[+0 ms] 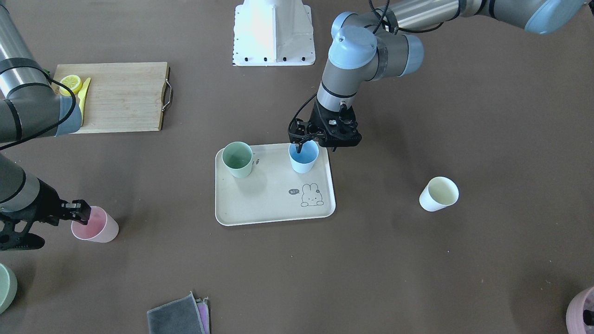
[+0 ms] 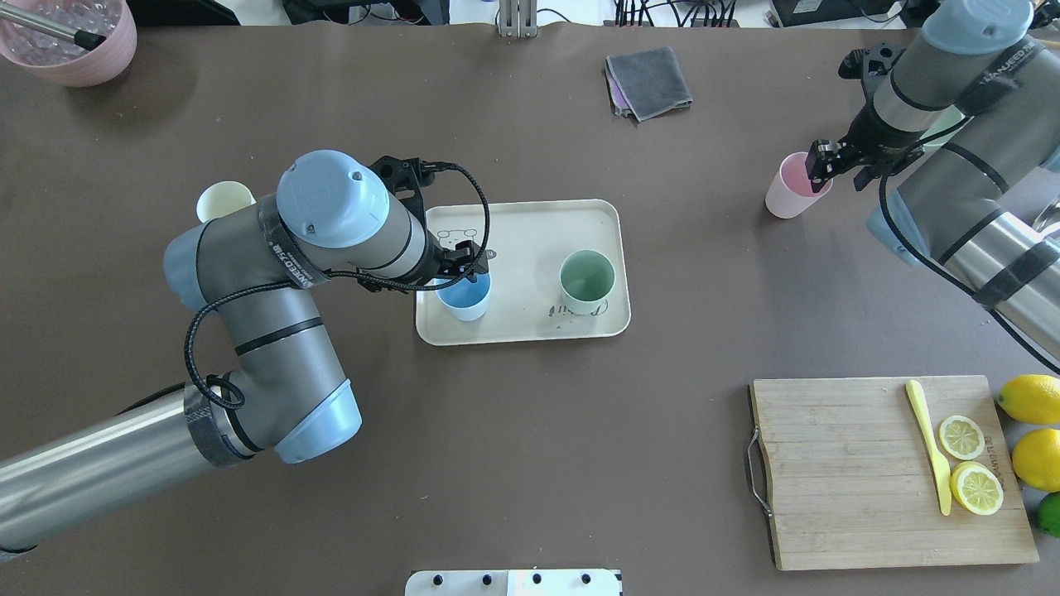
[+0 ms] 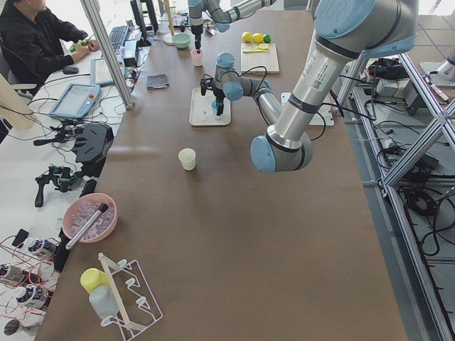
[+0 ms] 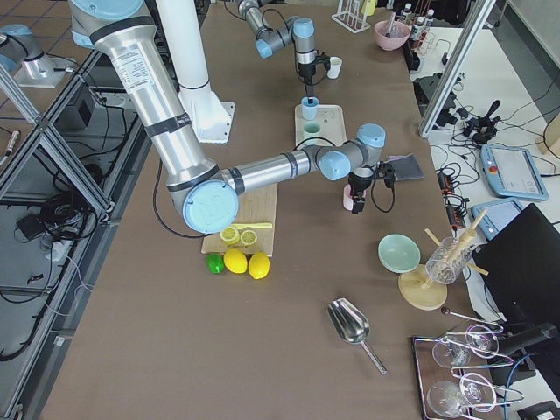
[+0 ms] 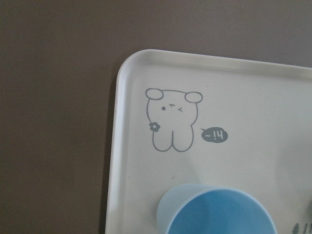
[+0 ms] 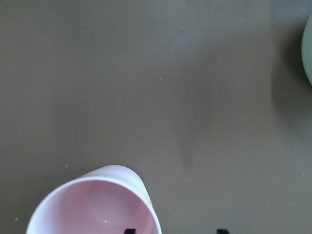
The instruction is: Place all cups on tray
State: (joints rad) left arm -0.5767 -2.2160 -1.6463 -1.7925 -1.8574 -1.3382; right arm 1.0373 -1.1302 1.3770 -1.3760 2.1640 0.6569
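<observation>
The cream tray (image 1: 274,211) (image 2: 530,223) lies mid-table. On it stand the mint green cup (image 1: 237,159) (image 2: 586,281) and the light blue cup (image 1: 304,160) (image 2: 464,300) (image 5: 214,209). My left gripper (image 1: 300,141) (image 2: 470,261) is open at the blue cup's rim, with one finger inside it. The pink cup (image 1: 95,225) (image 2: 791,186) (image 6: 92,204) stands on the table. My right gripper (image 1: 82,209) (image 2: 820,157) (image 6: 175,230) is open, its fingers either side of the pink cup's wall. The cream-white cup (image 1: 438,194) (image 2: 224,200) stands alone on the table.
A bamboo cutting board (image 1: 120,97) (image 2: 853,472) holds lemon slices and a yellow knife, with whole lemons (image 2: 1031,397) beside it. A folded grey cloth (image 1: 178,315) (image 2: 648,81), a pink bowl (image 2: 70,37) and a mint bowl (image 1: 4,287) sit near the table's edges.
</observation>
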